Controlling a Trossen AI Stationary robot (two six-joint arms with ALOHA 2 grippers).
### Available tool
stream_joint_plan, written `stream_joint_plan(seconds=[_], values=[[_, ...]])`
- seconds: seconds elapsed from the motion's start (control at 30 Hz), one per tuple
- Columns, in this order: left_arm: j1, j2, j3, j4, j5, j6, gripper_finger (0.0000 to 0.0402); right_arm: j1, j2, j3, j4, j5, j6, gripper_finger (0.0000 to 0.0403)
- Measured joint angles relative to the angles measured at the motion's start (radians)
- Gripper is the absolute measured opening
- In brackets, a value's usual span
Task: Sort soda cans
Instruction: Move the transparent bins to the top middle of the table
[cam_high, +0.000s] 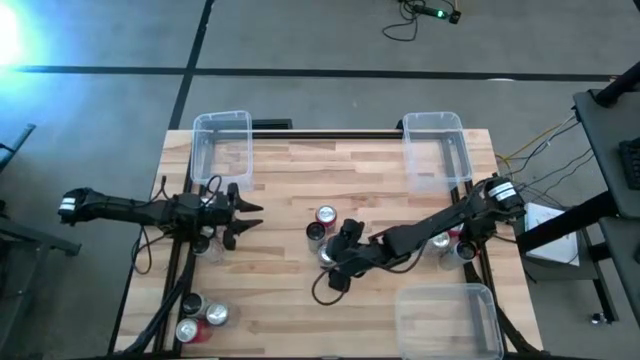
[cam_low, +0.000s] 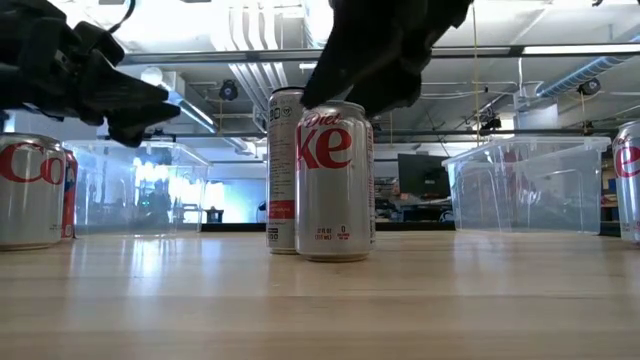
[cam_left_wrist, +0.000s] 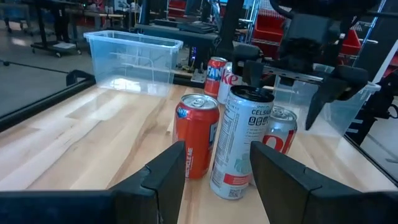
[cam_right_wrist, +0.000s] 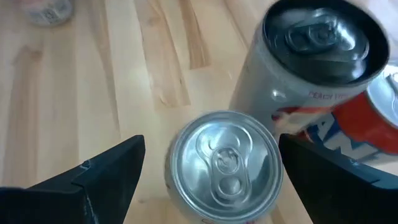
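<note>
Three soda cans stand together mid-table: a silver Diet Coke can (cam_right_wrist: 225, 168), a tall white can with a black top (cam_right_wrist: 323, 43) and a red can (cam_left_wrist: 196, 143). My right gripper (cam_right_wrist: 211, 180) hangs over the Diet Coke can (cam_low: 335, 180), open, one finger on each side of the can's top with a gap on one side only. In the high view it is at mid-table (cam_high: 335, 258). My left gripper (cam_high: 250, 216) is open in the air to the left of the group and points at it; the left wrist view shows its fingers (cam_left_wrist: 217, 180) short of the red can.
Three clear bins sit on the table: far left (cam_high: 222, 145), far right (cam_high: 435, 150), near right (cam_high: 447, 320). More cans (cam_high: 205, 243) stand near the right edge (cam_high: 452, 245), at the near left corner (cam_high: 200, 315) and under my left arm. Bare wood lies between.
</note>
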Motion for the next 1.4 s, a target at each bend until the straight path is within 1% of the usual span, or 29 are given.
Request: stream_joint_plan(seconds=[0.17, 0.33, 0.4, 0.43, 0.47, 0.5, 0.57, 0.67, 0.77, 0.87, 0.97, 1.03, 1.1, 1.17, 1.23, 1.3, 1.4], values=[[0.0, 0.02, 0.0, 0.017, 0.001, -0.031, 0.0164, 0.008, -0.045, 0.019, -0.05, -0.001, 0.015, 0.0366], [0.002, 0.037, 0.0, 0.089, 0.003, -0.043, 0.0164, 0.012, -0.177, 0.035, -0.195, 0.002, 0.011, 0.0366], [0.011, 0.042, 0.008, 0.127, -0.046, -0.042, 0.0164, 0.002, -0.24, 0.035, -0.274, 0.029, 0.002, 0.0366], [0.021, 0.043, 0.033, 0.102, -0.092, -0.047, 0.0164, -0.005, -0.274, 0.035, -0.306, 0.048, -0.001, 0.0366], [0.033, 0.043, 0.076, 0.044, -0.134, -0.059, 0.0164, -0.013, -0.303, 0.034, -0.336, 0.068, -0.003, 0.0366], [0.047, 0.043, 0.131, -0.04, -0.155, -0.062, 0.0164, -0.02, -0.332, 0.032, -0.361, 0.087, -0.005, 0.0366], [0.076, 0.053, 0.263, -0.255, -0.191, -0.068, 0.0164, -0.029, -0.379, 0.027, -0.385, 0.125, -0.024, 0.0366], [0.121, 0.105, 0.468, -0.567, -0.269, -0.116, 0.0165, -0.029, -0.429, 0.024, -0.392, 0.162, -0.075, 0.0366], [0.162, 0.18, 0.663, -0.855, -0.28, -0.189, 0.0172, -0.029, -0.45, 0.024, -0.392, 0.176, -0.128, 0.0366], [0.193, 0.271, 0.819, -1.096, -0.28, -0.231, 0.0188, -0.029, -0.443, 0.021, -0.396, 0.177, -0.175, 0.0366], [0.219, 0.372, 0.947, -1.287, -0.281, -0.215, 0.0207, -0.029, -0.423, 0.016, -0.4, 0.183, -0.216, 0.0366], [0.242, 0.435, 1.018, -1.411, -0.283, -0.166, 0.022, -0.029, -0.411, 0.006, -0.401, 0.179, -0.239, 0.0366], [0.262, 0.488, 1.065, -1.509, -0.284, -0.11, 0.023, -0.029, -0.406, -0.008, -0.4, 0.162, -0.249, 0.0366], [0.285, 0.532, 1.085, -1.574, -0.269, -0.048, 0.0234, -0.029, -0.408, -0.03, -0.4, 0.156, -0.249, 0.0366], [0.313, 0.56, 1.081, -1.593, -0.206, 0.026, 0.0235, -0.028, -0.413, -0.056, -0.4, 0.156, -0.243, 0.0366], [0.34, 0.579, 1.054, -1.579, -0.13, 0.09, 0.0234, -0.028, -0.421, -0.085, -0.4, 0.155, -0.235, 0.0366], [0.407, 0.62, 1.007, -1.589, -0.115, 0.186, 0.0232, -0.029, -0.435, -0.125, -0.399, 0.155, -0.223, 0.0366]])
